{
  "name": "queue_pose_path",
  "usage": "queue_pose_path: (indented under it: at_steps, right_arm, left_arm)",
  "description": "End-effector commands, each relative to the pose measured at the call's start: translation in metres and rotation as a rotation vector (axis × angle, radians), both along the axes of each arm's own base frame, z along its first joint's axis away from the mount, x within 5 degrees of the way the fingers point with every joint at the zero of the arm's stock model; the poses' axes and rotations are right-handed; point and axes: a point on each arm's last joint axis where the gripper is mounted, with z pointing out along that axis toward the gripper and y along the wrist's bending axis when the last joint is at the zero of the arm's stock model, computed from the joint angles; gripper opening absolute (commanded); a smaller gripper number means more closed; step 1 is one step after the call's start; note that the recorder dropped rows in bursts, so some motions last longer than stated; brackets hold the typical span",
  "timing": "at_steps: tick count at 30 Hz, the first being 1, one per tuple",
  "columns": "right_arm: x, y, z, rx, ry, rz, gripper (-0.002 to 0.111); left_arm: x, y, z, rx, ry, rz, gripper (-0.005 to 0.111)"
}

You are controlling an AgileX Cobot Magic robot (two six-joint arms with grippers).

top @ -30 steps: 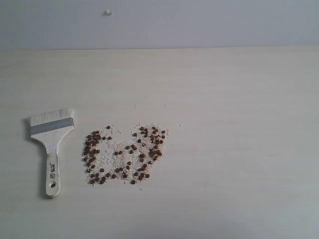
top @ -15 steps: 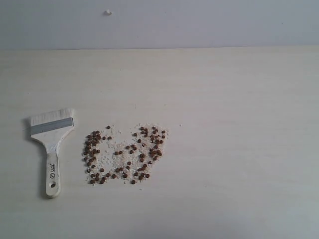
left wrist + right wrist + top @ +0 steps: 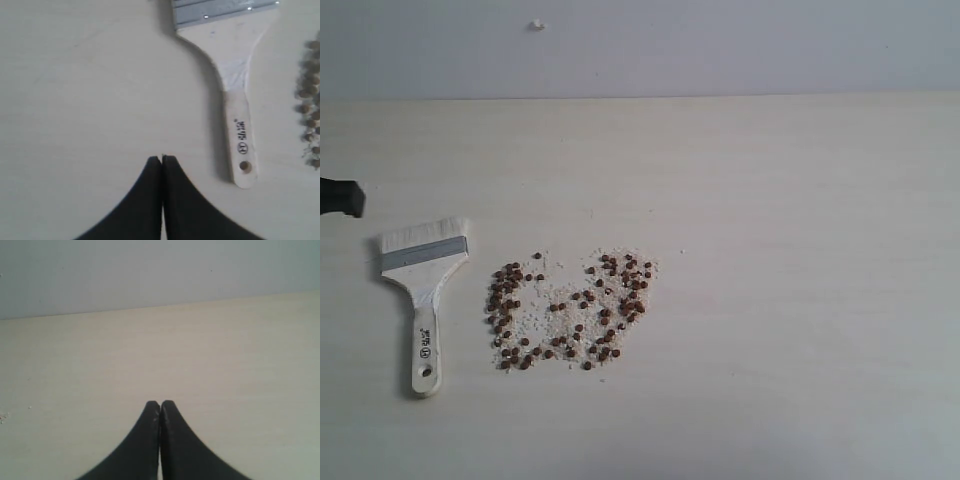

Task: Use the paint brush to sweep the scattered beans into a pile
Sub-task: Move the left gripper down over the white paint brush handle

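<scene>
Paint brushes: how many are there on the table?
1. The paint brush lies flat on the table, near its left side, just left of the beans.

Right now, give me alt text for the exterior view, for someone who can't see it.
A paint brush lies flat on a pale table, left of a loose scatter of reddish-brown beans mixed with pale grains, not yet piled. The left gripper shows as a dark tip at the picture's left edge, clear of the brush.

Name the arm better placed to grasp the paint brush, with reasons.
Left: the shut left fingers are beside the paint brush handle; the right fingers face table and wall, no brush in view.
</scene>
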Motion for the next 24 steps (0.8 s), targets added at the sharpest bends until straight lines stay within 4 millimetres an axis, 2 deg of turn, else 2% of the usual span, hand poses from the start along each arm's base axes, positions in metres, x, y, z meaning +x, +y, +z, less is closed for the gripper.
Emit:
queue_pose_path:
  at_steps: [1,8,10,14,20,22,24]
  right_arm:
    - [0.0,0.0,0.0,-0.004,-0.014,-0.005,0.0]
    - [0.0,0.0,0.0,-0.004,-0.014,-0.005,0.0]
    - [0.0,0.0,0.0,-0.004,-0.014,-0.005,0.0]
    - [0.0,0.0,0.0,-0.004,-0.014,-0.005,0.0]
    - [0.0,0.0,0.0,-0.004,-0.014,-0.005,0.0]
    - [0.0,0.0,0.0,-0.004,-0.014,-0.005,0.0]
    - [0.0,0.0,0.0,-0.004,-0.014,-0.005,0.0]
  left_arm:
    - [0.0,-0.031,-0.013,-0.044,-0.043,-0.018,0.0]
    - [-0.004,-0.054,-0.024,-0.044,-0.055,0.01,0.0]
    - [-0.005,-0.057,-0.027,-0.04,-0.046,0.004,0.004]
    - [-0.003,-0.059,-0.038,-0.017,-0.005,0.037,0.025]
    - [0.002,-0.063,-0.06,0.01,0.051,0.113,0.066]
    - [0.004,-0.064,-0.068,0.015,0.06,0.114,0.072]
    - [0.007,-0.066,-0.077,0.023,0.066,0.124,0.073]
